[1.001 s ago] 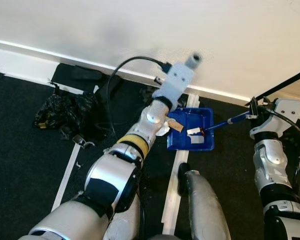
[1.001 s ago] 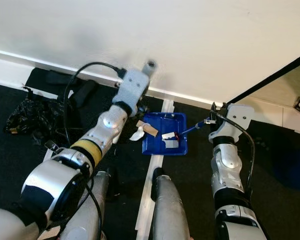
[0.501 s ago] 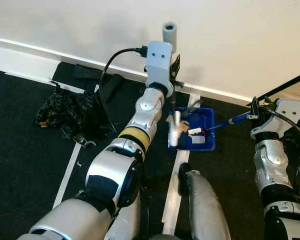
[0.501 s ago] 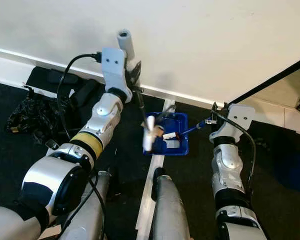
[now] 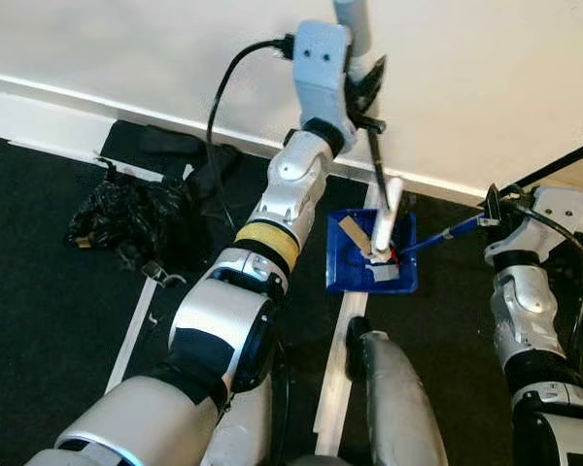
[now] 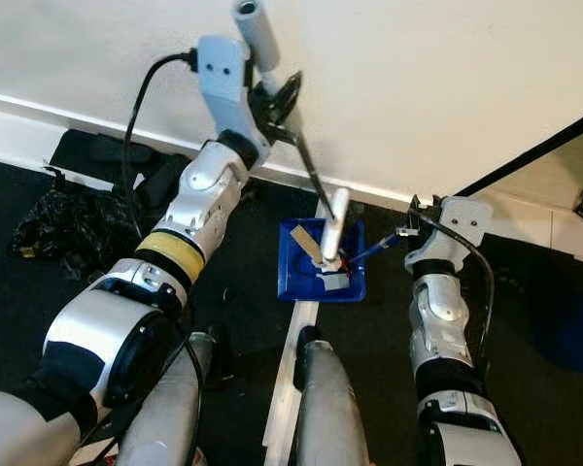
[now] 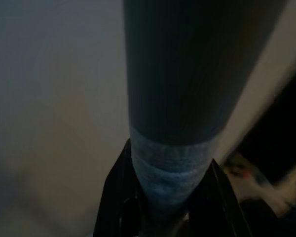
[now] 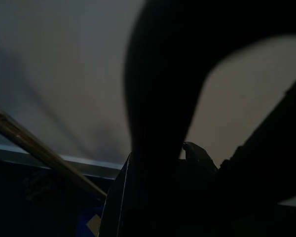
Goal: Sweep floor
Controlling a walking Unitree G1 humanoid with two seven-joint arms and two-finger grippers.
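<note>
1. The left gripper (image 6: 277,97) is raised high in front of the white wall (image 5: 486,78), and its fingers are closed around the grey handle of the broom (image 6: 316,184). In the left wrist view the handle (image 7: 172,123) runs straight out from between the fingers

2. From the fingers the thin shaft goes down and away to the pale broom head (image 5: 384,228), which now stands in the blue dustpan (image 5: 345,267)

3. This is the change: one second ago the left arm was low and the broom head was not to be made out; half a second ago the head hung at the dustpan's edge on the left arm's side. Now the arm is lifted and the head is inside the pan, near its middle

4. The right gripper (image 5: 493,209) holds the blue dustpan handle (image 5: 442,236) with closed fingers, and the pan has stayed in its place on the black floor (image 5: 39,320), over the white floor line (image 5: 335,379)

5. Inside the pan lie a brown scrap (image 5: 353,233) and some white paper pieces (image 5: 384,272), below the broom head. A black plastic bag (image 5: 117,218) lies well apart, beyond the left arm

6. Judged from this, the scraps are already collected, so the sweeping near the pan seems almost finished
</note>
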